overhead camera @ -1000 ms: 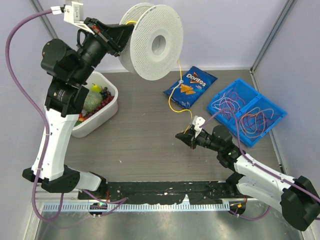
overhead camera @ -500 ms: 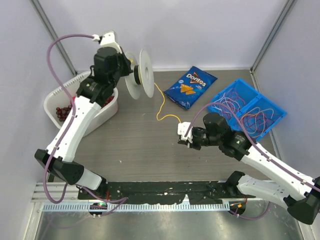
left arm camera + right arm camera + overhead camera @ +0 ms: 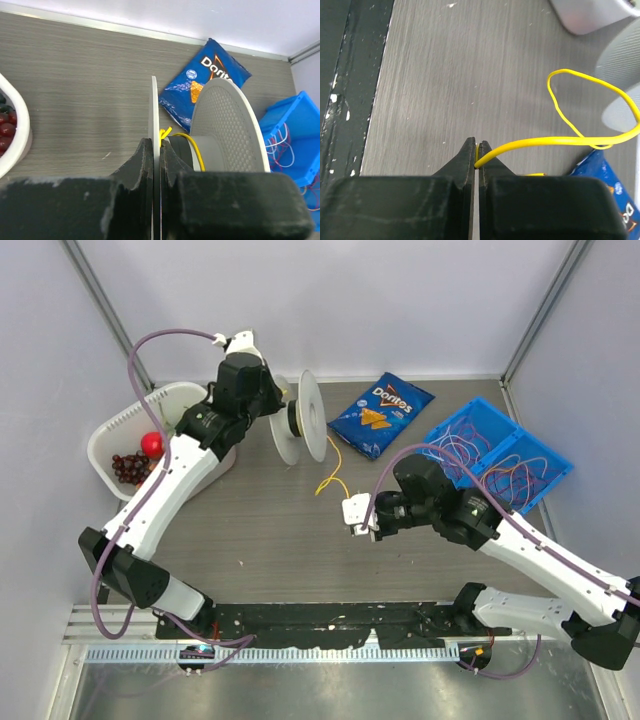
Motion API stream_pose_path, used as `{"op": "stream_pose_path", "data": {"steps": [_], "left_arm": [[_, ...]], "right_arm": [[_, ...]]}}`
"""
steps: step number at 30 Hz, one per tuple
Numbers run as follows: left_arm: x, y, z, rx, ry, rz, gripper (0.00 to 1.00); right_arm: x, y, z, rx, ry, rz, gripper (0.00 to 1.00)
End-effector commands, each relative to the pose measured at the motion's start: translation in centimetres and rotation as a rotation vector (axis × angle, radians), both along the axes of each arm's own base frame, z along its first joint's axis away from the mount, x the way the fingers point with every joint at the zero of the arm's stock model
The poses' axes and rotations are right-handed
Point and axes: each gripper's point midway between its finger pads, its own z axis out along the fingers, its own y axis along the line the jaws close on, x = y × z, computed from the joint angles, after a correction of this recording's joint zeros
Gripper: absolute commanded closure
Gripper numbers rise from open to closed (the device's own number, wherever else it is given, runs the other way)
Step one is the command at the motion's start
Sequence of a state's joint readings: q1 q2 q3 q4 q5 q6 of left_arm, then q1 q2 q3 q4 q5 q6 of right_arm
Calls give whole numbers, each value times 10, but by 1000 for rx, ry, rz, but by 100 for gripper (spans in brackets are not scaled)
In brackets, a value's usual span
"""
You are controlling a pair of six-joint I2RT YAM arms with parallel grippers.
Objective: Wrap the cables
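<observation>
Plainly, the cable [image 3: 520, 144] was pinched in the right gripper [image 3: 476, 150], its slack strung far-left toward the spool [image 3: 312, 420]. The spool was clamped by the left gripper [image 3: 156, 143].

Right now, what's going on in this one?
The left hand is shut on one flange of a white spool, holding it on edge. A yellow cable runs from the spool's hub to the right hand, which pinches it near its end, with a slack loop between them. More cables lie in the blue bin.
</observation>
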State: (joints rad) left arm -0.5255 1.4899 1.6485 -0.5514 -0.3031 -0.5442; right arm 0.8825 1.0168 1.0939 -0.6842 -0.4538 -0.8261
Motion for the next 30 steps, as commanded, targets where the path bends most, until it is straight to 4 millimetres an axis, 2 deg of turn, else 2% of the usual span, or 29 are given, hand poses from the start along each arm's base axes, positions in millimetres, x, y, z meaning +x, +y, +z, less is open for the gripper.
{"op": "stream_pose_path", "data": {"steps": [1,6,9,13,15,18,22,23,25,27,30], "left_arm": [[-7,-3,82,-207,-168,-1,100],[-7,-8,86,-294,-133,20,100],[-4,-12,74,-317,-91,37,100],[0,-19,51,-305,-36,24,100],[1,-18,34,-258,-16,21,100],[0,-12,4,-194,31,39,100],[-7,-15,-32,-116,89,-2,100],[-10,-17,-38,-96,96,-16,100],[-15,-19,-49,-67,108,-51,100],[-24,-28,-57,-42,117,-134,100],[-39,-40,-68,-9,125,-245,100]], "right_arm": [[-10,-4,-9,-5,13,29,99],[-22,6,-11,5,61,73,99],[-38,20,-3,28,81,138,99],[-44,30,5,32,41,181,99],[-43,34,19,67,14,186,99],[-41,40,54,142,-27,189,99],[-35,45,93,218,-90,173,99],[-31,45,97,222,-111,157,99],[-23,44,121,254,-185,135,99],[-12,44,137,269,-257,103,99],[14,41,148,254,-360,1,99]]}}
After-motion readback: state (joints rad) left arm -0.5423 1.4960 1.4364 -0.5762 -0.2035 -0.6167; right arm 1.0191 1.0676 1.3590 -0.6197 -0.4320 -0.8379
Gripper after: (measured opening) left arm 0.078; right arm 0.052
